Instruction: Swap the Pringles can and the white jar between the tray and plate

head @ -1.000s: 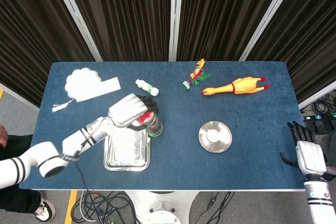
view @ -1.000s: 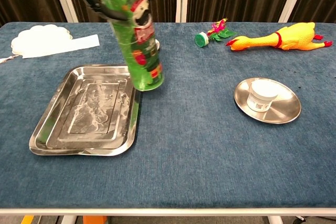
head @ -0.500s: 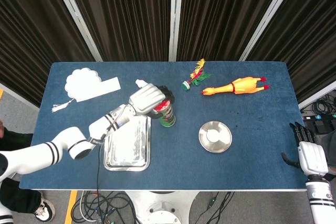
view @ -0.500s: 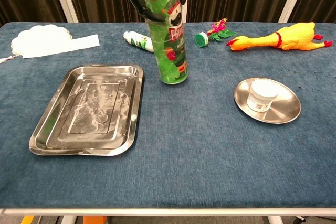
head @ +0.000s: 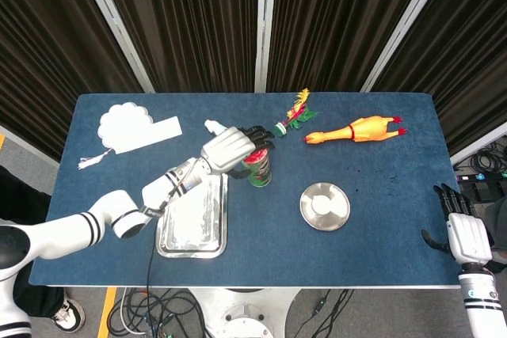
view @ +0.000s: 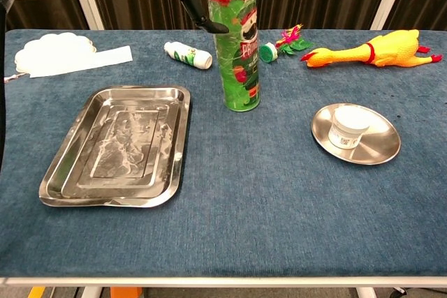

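Tray, near left: steel, holds nothing. Plate, right: round steel, w/ white jar upright at centre. Pringles can: green, red lid, upright on table btwn tray & plate. Left hand at can top, fingers spread; contact can't be told. Right hand off table edge, far right, fingers apart, holds nothing.

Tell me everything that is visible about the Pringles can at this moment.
The Pringles can is a tall green tube with a red lid and printed label, cardboard by its look. It stands upright on the blue table, between the tray and the plate, inside neither. The left hand is at its top, fingers spread around the lid; whether they grip it I cannot tell.
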`<state>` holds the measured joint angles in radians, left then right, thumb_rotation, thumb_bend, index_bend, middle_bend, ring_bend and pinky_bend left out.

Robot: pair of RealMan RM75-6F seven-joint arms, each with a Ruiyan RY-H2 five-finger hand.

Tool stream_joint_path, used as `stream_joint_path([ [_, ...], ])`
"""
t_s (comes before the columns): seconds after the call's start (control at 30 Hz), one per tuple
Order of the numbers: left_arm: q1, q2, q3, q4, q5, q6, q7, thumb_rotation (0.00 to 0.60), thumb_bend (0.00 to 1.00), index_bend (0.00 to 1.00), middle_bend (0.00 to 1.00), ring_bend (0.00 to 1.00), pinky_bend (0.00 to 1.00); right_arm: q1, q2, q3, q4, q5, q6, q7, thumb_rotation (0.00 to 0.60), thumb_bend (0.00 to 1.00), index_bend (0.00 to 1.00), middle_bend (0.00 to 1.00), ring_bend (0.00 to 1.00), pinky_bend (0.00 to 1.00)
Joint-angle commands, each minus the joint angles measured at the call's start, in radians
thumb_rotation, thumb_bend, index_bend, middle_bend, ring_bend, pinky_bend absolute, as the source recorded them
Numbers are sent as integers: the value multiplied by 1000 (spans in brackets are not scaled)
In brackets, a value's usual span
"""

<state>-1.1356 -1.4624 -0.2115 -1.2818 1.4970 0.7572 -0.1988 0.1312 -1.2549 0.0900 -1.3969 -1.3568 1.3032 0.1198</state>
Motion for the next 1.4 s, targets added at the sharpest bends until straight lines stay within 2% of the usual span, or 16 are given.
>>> stream_joint_path([
  [0.03,2,8,4,-11,-4,3,2,600,256,140,60,44,325,1,-1,0,1,2,-3,-1,600,213,0,14,0,0],
  [0.23,15,45,10,-52,-16,17,13,600,255,139,60,44,324,2,0,-2,-5,-8,-1,-2,600,213,0,16,0,0],
  [0.33,45,95,20,-99,-29,38,57,600,255,132,60,44,326,3,5,-6,-13,-18,2,-10,600,212,0,17,0,0],
  [0.4,83,149,28,-158,-61,61,128,600,253,130,60,44,325,4,9,-8,-21,-25,7,-19,600,212,0,17,0,0],
  [0.6,262,270,52,-350,-193,247,307,600,243,128,63,44,323,16,22,-15,-55,-49,2,-53,600,212,0,24,0,3],
  [0.73,394,313,109,-414,-230,371,356,600,241,127,68,44,321,47,24,-14,-86,-79,-14,-83,600,214,0,48,0,49],
  [0.87,519,321,187,-399,-226,462,366,600,205,119,85,44,316,102,32,-8,-136,-103,-73,-120,600,213,0,53,0,95],
  [0.97,595,334,237,-365,-218,491,343,600,153,110,89,44,315,168,57,-7,-189,-97,-184,-138,600,213,0,53,0,131],
  [1.2,718,331,266,-313,-183,575,223,600,138,109,91,44,315,286,40,21,-238,-65,-317,-269,600,214,0,101,22,234],
  [1.4,773,328,268,-278,-174,586,169,600,119,109,91,44,315,373,0,32,-267,18,-416,-451,600,214,0,149,87,253],
])
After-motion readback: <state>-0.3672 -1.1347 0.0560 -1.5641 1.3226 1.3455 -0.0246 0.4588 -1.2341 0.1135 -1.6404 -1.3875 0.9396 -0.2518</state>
